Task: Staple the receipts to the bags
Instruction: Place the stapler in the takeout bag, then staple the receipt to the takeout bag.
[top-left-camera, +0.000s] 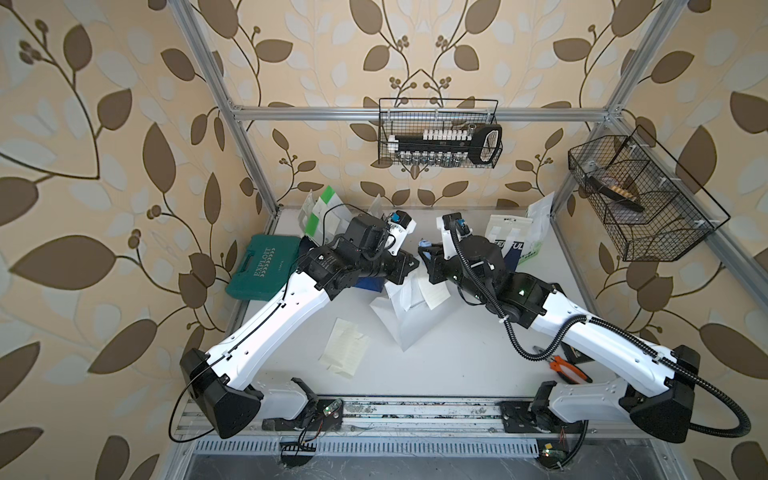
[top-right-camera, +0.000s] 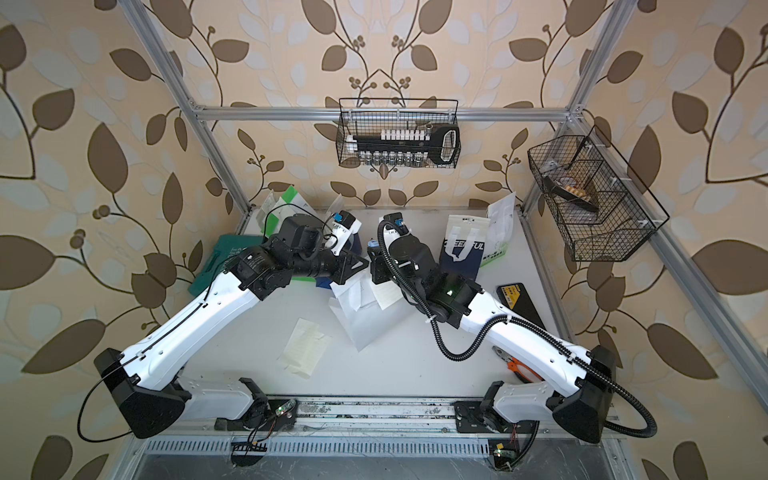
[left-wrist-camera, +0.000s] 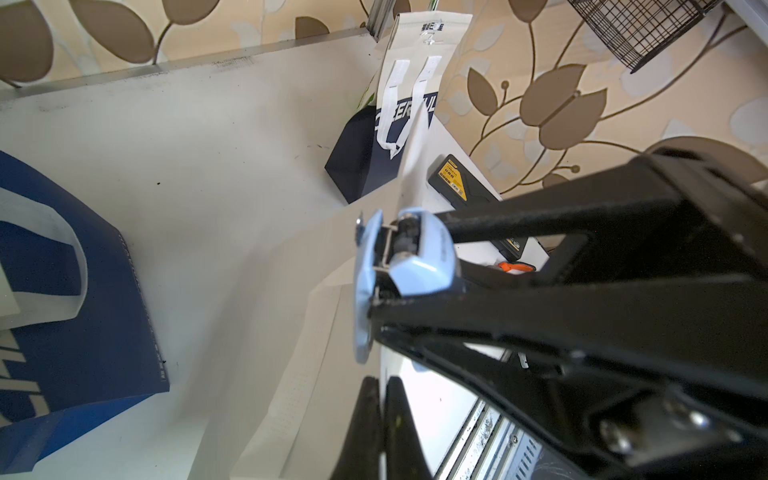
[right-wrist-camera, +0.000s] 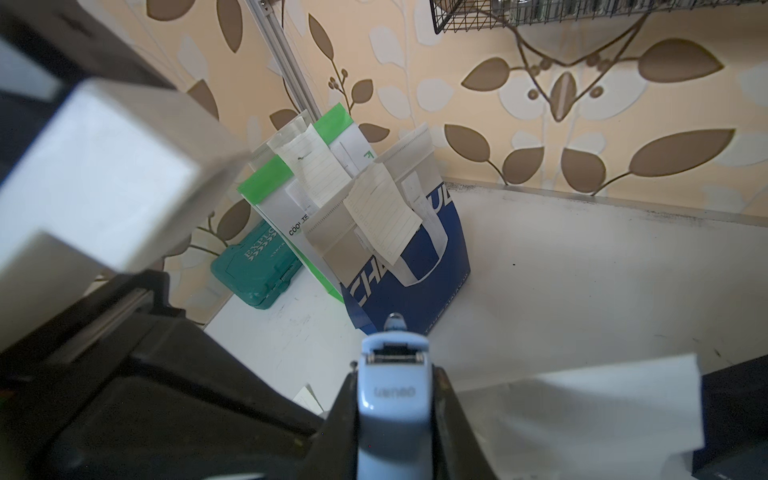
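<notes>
Pinching the stapler (right-wrist-camera: 392, 419) in the right gripper (right-wrist-camera: 394, 376), just beside the white bag (top-left-camera: 399, 322) and receipt (top-left-camera: 434, 293); left gripper (left-wrist-camera: 383, 390) pressed together at the bag.

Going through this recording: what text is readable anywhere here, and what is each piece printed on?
"EXPLOIT": teal tool case.
"EERFUL", start hidden: navy bag.
"COOL TE", cut off: green-and-white bag.
"CH" and "UL", middle covered: blue bag.
Too blurred or small: stapler embossing, receipts print, black case yellow label.

- My left arm (top-left-camera: 266, 320): white shells, black joints, thin black cable (top-left-camera: 171, 409) looping at the base.
- My right arm (top-left-camera: 602, 336): same colours, ribbed black hose (top-left-camera: 534, 356), green light (top-left-camera: 520, 292).
</notes>
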